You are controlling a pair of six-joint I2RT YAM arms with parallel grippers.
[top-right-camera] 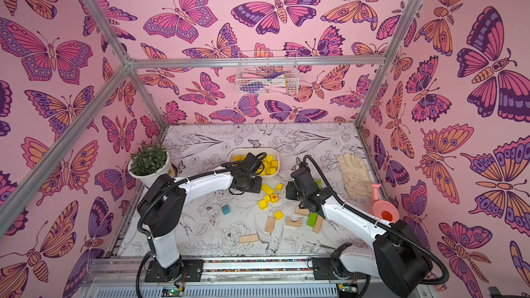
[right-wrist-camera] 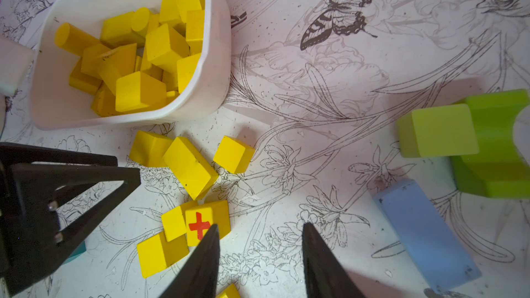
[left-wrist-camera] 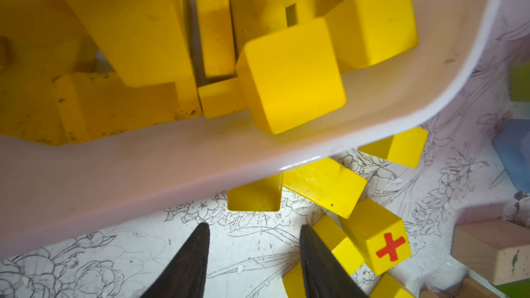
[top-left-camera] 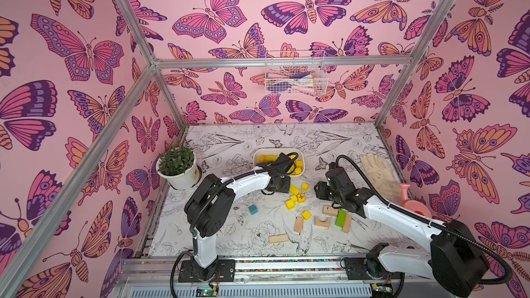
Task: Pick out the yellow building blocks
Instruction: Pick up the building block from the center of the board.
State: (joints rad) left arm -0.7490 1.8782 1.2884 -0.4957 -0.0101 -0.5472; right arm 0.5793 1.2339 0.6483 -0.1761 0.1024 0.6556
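Many yellow building blocks (right-wrist-camera: 140, 90) lie heaped in the white tub (top-left-camera: 275, 149). Several more lie loose on the table just in front of it, among them a bar (top-left-camera: 294, 189) and the cube with a red cross (top-left-camera: 301, 197). My left gripper (left-wrist-camera: 253, 226) hangs open at the tub's near wall (left-wrist-camera: 143, 167), with mostly bare table between its fingers and the cross cube (left-wrist-camera: 384, 242) off to one side. My right gripper (right-wrist-camera: 261, 226) is open too, empty, with its fingers above and to the right of the cross cube (right-wrist-camera: 199, 223).
A teal cube (top-left-camera: 253, 209), a green block (top-left-camera: 341, 218) and several tan wooden blocks (top-left-camera: 298, 225) lie nearer the front. A blue block (right-wrist-camera: 424, 233) and green blocks (right-wrist-camera: 438, 130) lie under the right arm. A potted plant (top-left-camera: 180, 173) stands left; gloves (top-left-camera: 375, 173) and a pink watering can (top-left-camera: 415, 207) lie right.
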